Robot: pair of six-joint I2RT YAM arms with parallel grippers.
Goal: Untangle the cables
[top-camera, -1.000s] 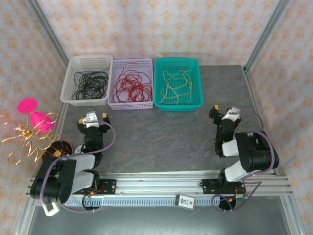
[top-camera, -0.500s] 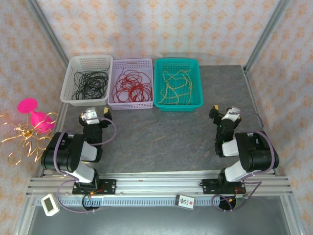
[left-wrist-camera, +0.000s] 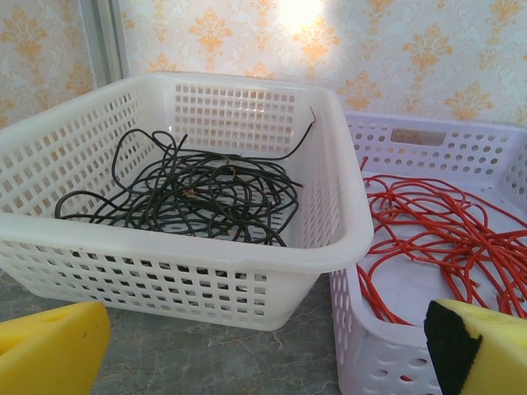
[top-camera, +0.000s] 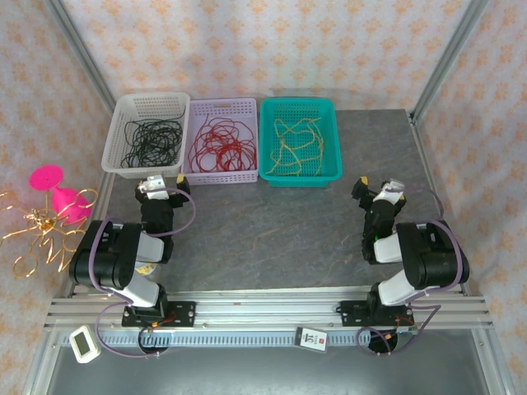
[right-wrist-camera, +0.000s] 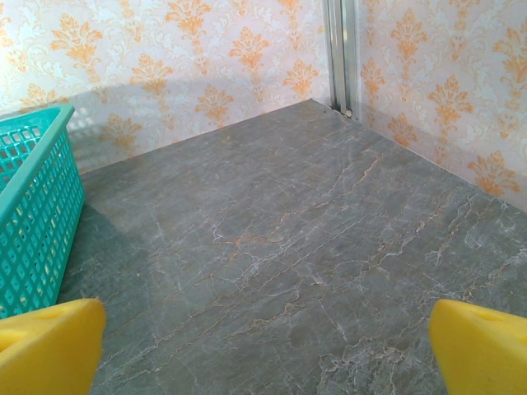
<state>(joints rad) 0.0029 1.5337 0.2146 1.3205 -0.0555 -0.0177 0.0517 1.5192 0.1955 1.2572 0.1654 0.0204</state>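
Left arm [top-camera: 123, 259] folded low, right arm [top-camera: 420, 257] folded low, both jaws wide, empty

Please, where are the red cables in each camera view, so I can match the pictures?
Top external: red cables in the lavender basket, middle of three.
Left wrist: right half, same basket, beside the white basket.
Right wrist: left edge holds the teal basket, the lavender one's neighbour.
Shared landmark: the lavender basket, between white and teal.
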